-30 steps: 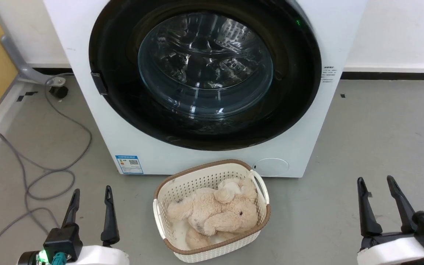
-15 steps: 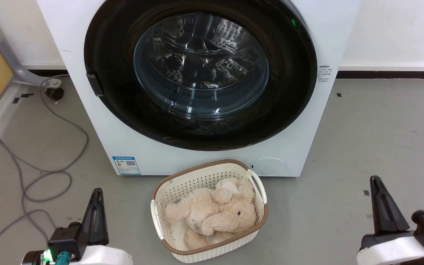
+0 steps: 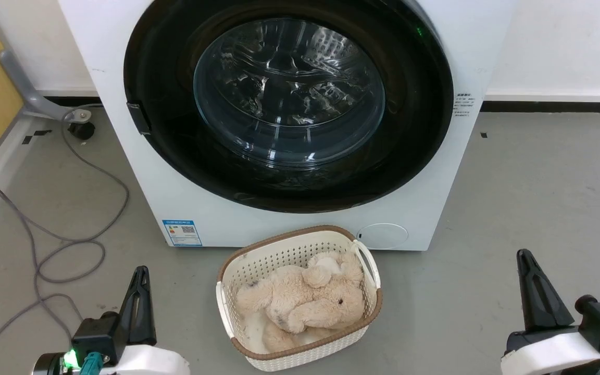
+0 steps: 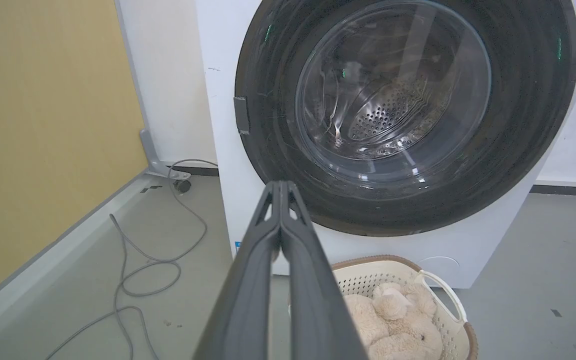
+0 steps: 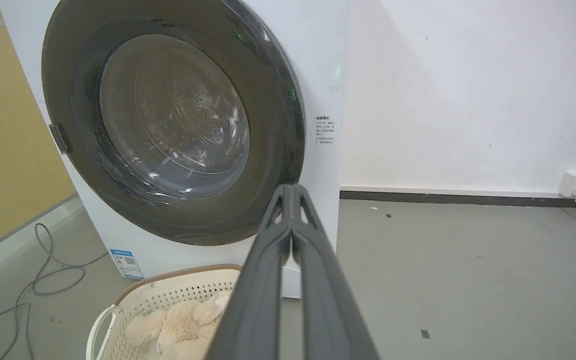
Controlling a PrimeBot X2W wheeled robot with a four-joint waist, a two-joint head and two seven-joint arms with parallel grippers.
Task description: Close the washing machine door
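The washing machine door [image 3: 289, 99] lies flat against the front of the white washing machine [image 3: 211, 219], its black rim ringing the glass window. Just in front of the machine, a cream basket [image 3: 232, 263] holds a beige plush toy [image 3: 305, 304]. The left gripper [image 3: 141, 273] hangs in front of the machine toward its left side, fingers pressed together, holding nothing. The right gripper [image 3: 525, 258] hangs in front, off to the machine's right, fingers likewise together and empty. A grey cable [image 3: 71, 242] loops left of the machine.
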